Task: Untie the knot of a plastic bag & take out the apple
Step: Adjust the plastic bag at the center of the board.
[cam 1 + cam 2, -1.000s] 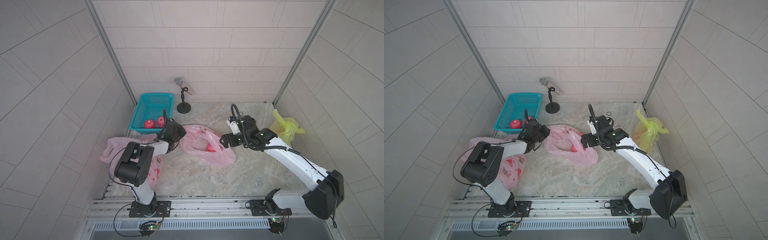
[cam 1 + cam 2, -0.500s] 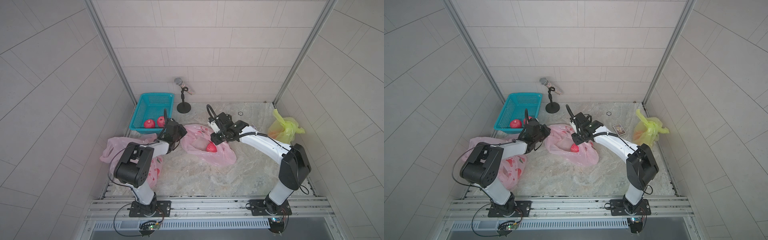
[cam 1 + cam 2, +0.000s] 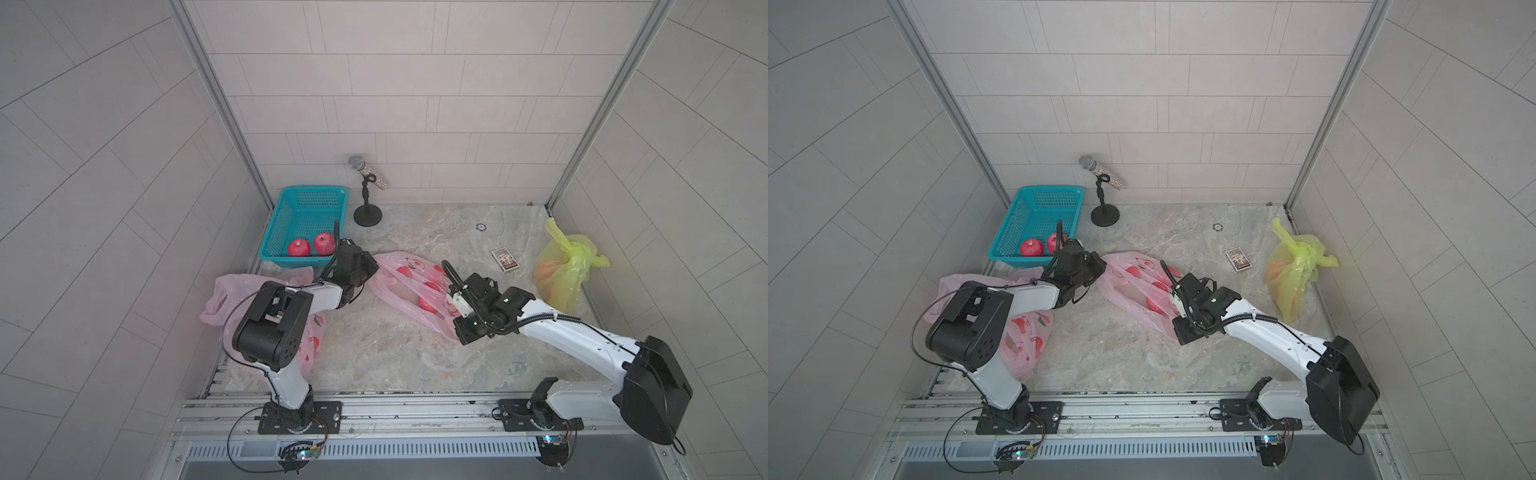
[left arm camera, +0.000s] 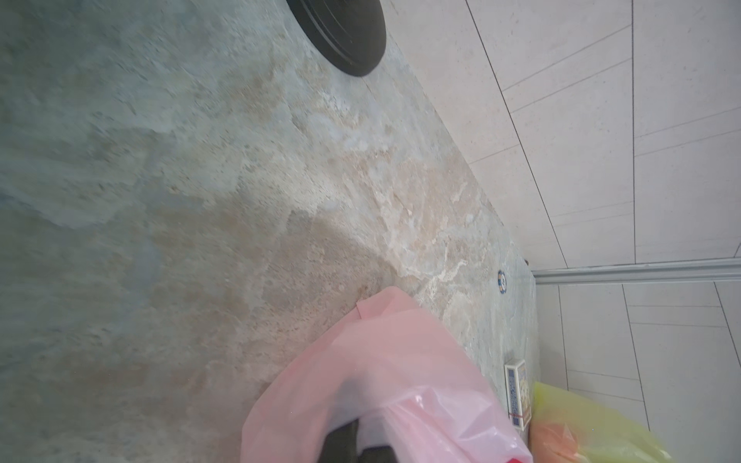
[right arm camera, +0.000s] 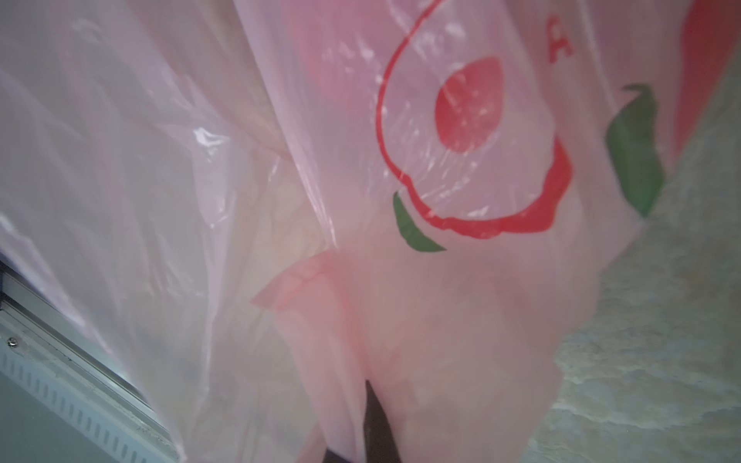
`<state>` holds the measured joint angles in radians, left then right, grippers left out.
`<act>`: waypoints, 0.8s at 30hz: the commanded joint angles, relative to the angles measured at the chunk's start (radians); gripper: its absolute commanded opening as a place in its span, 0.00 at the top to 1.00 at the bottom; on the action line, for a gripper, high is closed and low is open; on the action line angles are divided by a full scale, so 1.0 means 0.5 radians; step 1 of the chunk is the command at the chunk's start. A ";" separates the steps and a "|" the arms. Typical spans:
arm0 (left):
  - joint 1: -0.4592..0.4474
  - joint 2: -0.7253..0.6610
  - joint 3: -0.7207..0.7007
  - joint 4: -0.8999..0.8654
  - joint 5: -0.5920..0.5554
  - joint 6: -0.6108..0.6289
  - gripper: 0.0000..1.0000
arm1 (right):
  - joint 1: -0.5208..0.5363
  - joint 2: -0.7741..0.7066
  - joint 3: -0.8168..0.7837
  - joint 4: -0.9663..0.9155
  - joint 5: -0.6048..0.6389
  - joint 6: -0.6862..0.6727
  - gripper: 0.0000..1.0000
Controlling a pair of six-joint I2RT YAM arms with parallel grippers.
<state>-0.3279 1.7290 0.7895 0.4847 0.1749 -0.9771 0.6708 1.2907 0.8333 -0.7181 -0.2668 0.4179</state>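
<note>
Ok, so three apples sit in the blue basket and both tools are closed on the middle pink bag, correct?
Not three: two apples sit in the blue basket, as both top views show. The left tool and right tool are closed on the middle pink bag.

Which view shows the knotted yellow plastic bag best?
Both top views show the yellow plastic bag whole, knot included. The left wrist view catches only a blurred corner; the right wrist view shows none.
</note>
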 commanded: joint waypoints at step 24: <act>0.111 0.109 -0.103 0.475 0.256 0.183 0.56 | -0.311 -0.102 -0.191 0.087 0.088 0.258 0.28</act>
<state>-0.2825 1.8263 0.7601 0.6361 0.2840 -0.8978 0.5079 1.3052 0.7010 -0.5488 -0.2462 0.5564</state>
